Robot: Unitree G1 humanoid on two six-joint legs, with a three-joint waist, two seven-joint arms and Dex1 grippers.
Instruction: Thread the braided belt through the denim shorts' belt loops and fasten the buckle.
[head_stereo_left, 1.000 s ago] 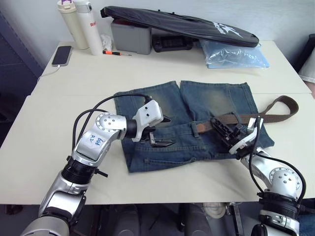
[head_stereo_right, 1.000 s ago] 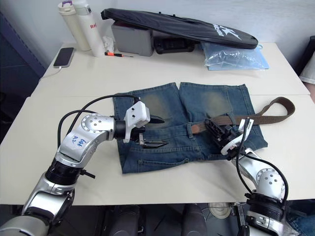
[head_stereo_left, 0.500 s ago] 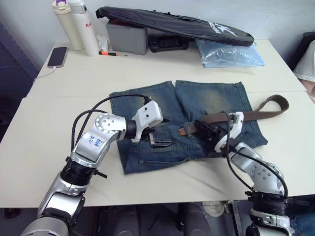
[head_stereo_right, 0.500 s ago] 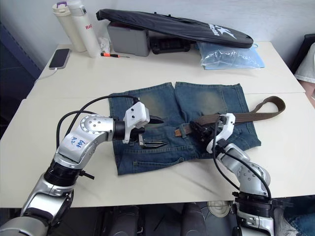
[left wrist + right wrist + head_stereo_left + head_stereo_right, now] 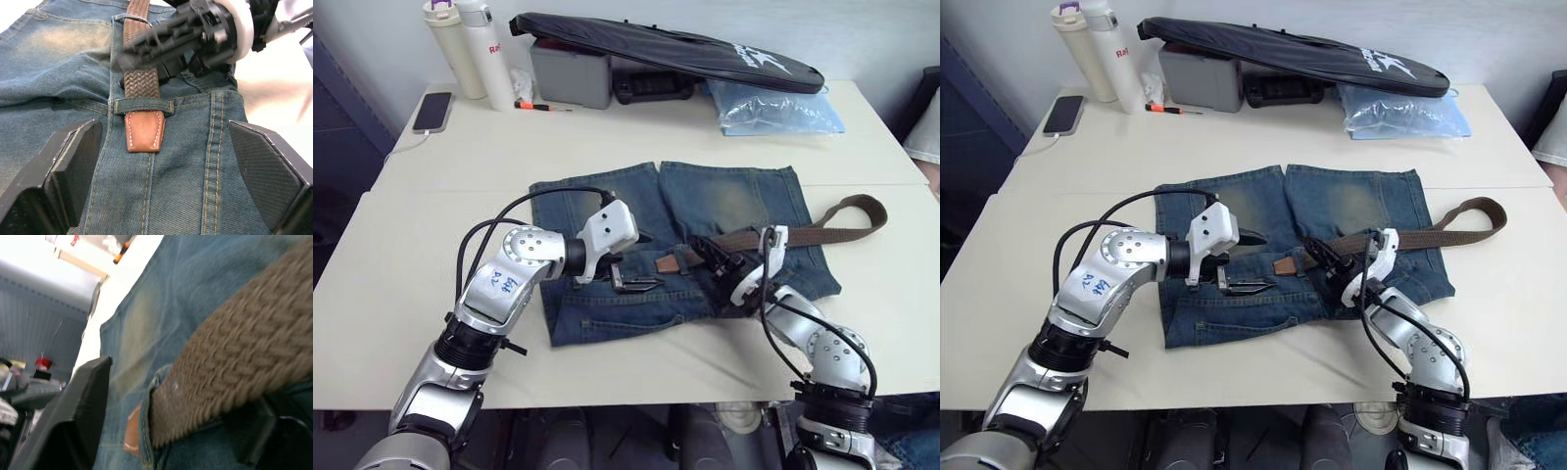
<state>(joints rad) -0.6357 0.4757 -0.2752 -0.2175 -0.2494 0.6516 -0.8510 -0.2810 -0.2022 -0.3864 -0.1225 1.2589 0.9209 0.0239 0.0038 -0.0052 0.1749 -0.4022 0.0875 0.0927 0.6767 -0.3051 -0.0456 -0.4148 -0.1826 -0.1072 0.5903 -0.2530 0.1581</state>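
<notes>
The denim shorts [image 5: 734, 196] lie flat in the middle of the table. The braided belt [image 5: 813, 235] runs along their waistband from a fold at the right. Its tan leather tip [image 5: 144, 131] pokes out from under a belt loop [image 5: 143, 105]. My right gripper [image 5: 713, 259] is open, its jaws astride the belt just behind that loop. My left gripper [image 5: 641, 261] hovers wide open over the shorts, its fingers on either side of the tip without touching it. The buckle is out of view.
Along the table's far edge are a long black bag [image 5: 666, 44] on a grey box [image 5: 570, 73], two bottles [image 5: 470, 39], a phone [image 5: 433, 110], a small screwdriver [image 5: 543, 106] and a blue plastic packet [image 5: 773, 108].
My right gripper slid left along the waistband, carrying the belt tip through the loop toward my left gripper, and its jaws have opened. The left gripper stayed put.
</notes>
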